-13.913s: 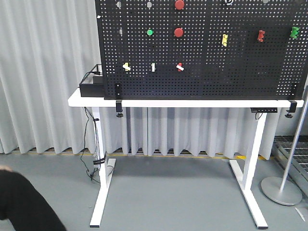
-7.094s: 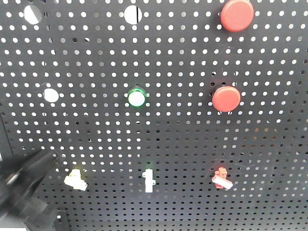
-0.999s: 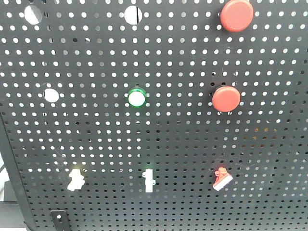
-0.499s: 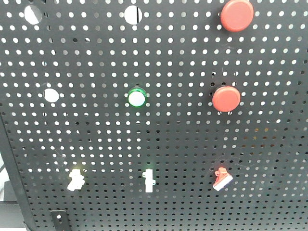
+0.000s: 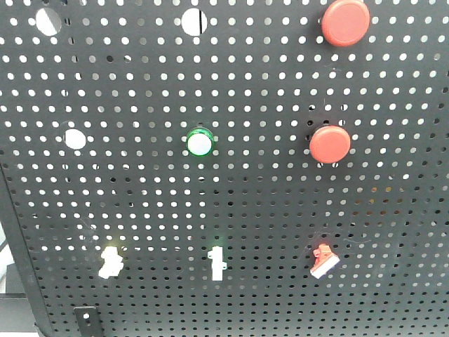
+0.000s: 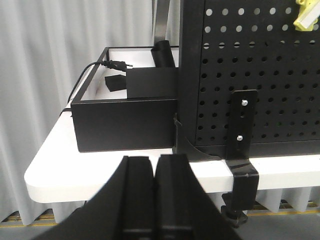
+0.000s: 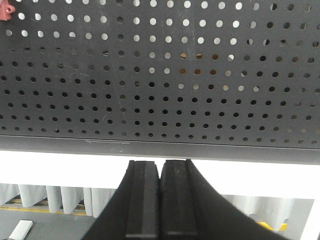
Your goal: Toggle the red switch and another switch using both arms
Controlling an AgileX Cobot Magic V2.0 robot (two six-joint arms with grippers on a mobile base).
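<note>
Left gripper (image 6: 155,190): black fingers pressed together, nothing held; small pale yellow toggle switch (image 6: 306,15) lies up-right.
Right gripper (image 7: 161,200): closed, empty; small red toggle switch (image 7: 6,10) lies up-left.

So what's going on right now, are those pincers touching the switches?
Both pincers, left and right, shut, empty, below the pegboard. Red switch and yellow switch untouched. Nothing blocking.

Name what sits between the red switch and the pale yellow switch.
In the front view, a small white toggle sits between the red switch and the yellow switch.

Front close-up; wrist views low, facing pegboard (image 5: 280,210).
</note>
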